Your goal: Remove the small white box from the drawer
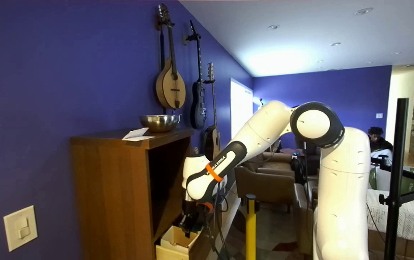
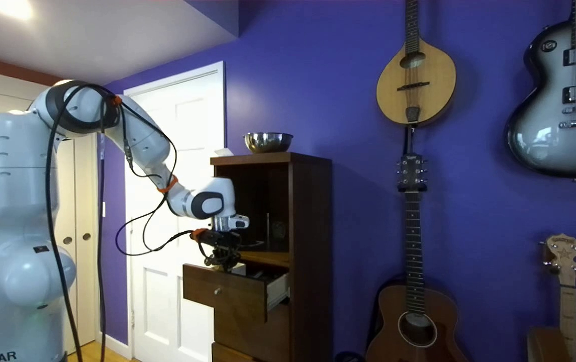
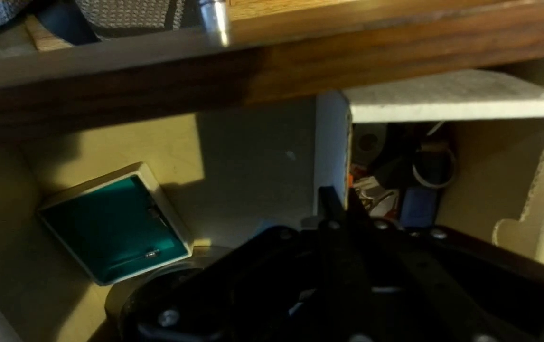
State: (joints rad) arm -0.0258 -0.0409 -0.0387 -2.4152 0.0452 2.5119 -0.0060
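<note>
Against a purple wall (image 2: 348,100) stands a brown cabinet (image 2: 310,241) with its drawer (image 1: 171,254) pulled out, and the small white box (image 3: 495,166) sits inside, just behind the front panel (image 3: 348,52). In the wrist view the claw (image 3: 343,195) looks clenched on one upright side of the box, the rest lying off to the right of the grip, so a lift should probably go straight up, with tipping a risk. Its open top points upward; its long axis cannot be told, since the claw hides the near end.

The box (image 3: 483,175) inside the drawer (image 3: 163,154)
</note>
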